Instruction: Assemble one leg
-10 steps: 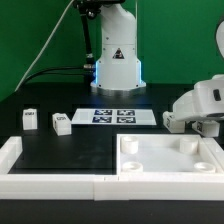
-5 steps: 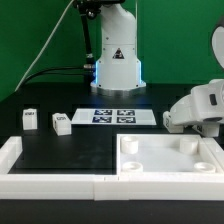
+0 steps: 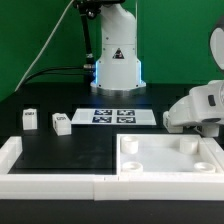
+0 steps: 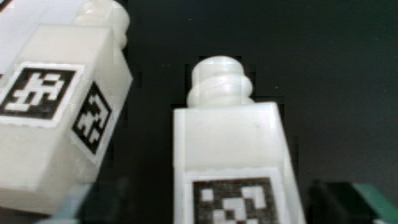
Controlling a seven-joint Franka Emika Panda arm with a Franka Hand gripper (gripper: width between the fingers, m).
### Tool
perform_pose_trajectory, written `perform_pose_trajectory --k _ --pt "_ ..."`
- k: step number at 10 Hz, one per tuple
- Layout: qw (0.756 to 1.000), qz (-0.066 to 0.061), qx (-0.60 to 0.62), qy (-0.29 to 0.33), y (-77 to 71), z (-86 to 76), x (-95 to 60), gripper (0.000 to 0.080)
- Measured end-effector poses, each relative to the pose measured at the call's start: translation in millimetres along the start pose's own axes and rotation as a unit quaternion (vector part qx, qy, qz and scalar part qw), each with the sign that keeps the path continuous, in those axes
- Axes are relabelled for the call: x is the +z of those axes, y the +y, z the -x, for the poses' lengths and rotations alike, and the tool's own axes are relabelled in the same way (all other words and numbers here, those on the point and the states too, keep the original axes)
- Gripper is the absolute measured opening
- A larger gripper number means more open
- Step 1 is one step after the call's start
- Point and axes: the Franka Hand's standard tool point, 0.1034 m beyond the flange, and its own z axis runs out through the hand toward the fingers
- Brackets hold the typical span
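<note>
In the wrist view a white leg (image 4: 228,150) with a rounded peg end and a black-and-white tag lies between my gripper's (image 4: 210,208) dark fingers (image 4: 349,202). The jaws stand apart, with a gap on each side of the leg. A second leg (image 4: 63,110) lies close beside it. In the exterior view my gripper (image 3: 203,127) is low at the right, behind the tray; these two legs show there. Two more legs (image 3: 30,120) (image 3: 62,123) stand at the left.
The large white square tray (image 3: 170,160) with corner holes lies at the front right. A white rail (image 3: 12,152) runs along the front and left. The marker board (image 3: 113,116) lies before the robot base (image 3: 115,65).
The hand has shifted slightly downward since a second ago. It has held still for the last half second. The legs and tray have not moved.
</note>
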Motion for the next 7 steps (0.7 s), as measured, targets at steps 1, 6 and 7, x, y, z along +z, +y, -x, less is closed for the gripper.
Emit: perform_pose_trajectory --k 1,6,7 --pt "1.000 0.000 0.000 0.000 0.0 0.0 0.0 0.0371" --pt "1.000 0.000 0.000 0.000 0.0 0.0 -0.1 0.0286" --pt "1.000 0.000 0.000 0.000 0.0 0.1 -0.1 0.0286"
